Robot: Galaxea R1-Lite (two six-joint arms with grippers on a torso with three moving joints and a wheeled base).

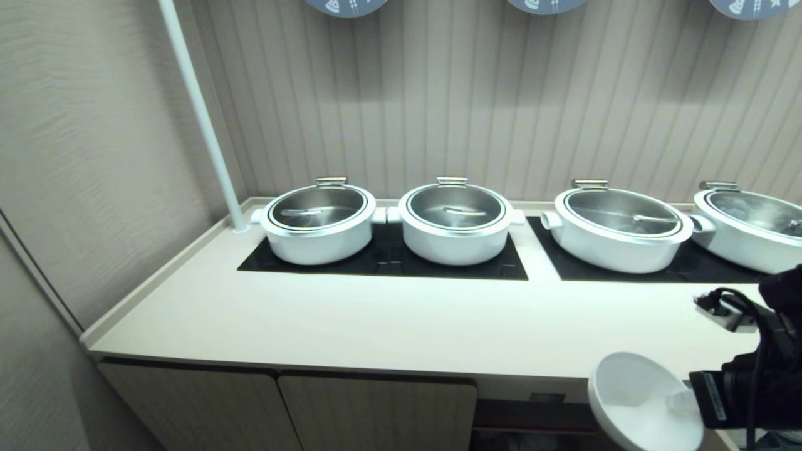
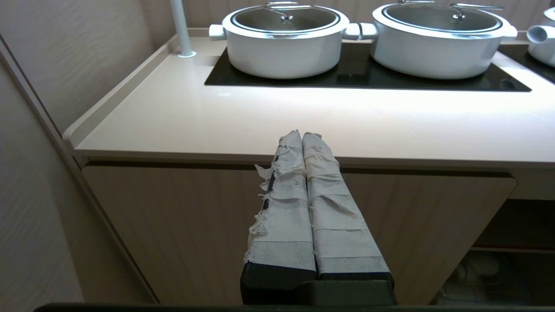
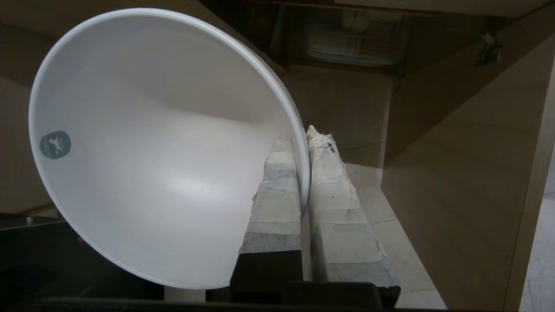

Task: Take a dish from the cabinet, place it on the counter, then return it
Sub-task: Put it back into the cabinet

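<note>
The dish is a small white bowl, tilted on its side in front of the counter's front edge at the lower right. My right gripper is shut on the dish's rim. In the right wrist view one taped finger lies inside the dish and the other outside it, with the right gripper pinching the wall. Behind the dish the cabinet stands open and dark, its door swung aside. My left gripper is shut and empty, parked before the closed cabinet doors.
Several big white lidded pots sit on black glass panels at the back of the counter. A white pole rises at the back left corner. A black plug and cable lie at the right.
</note>
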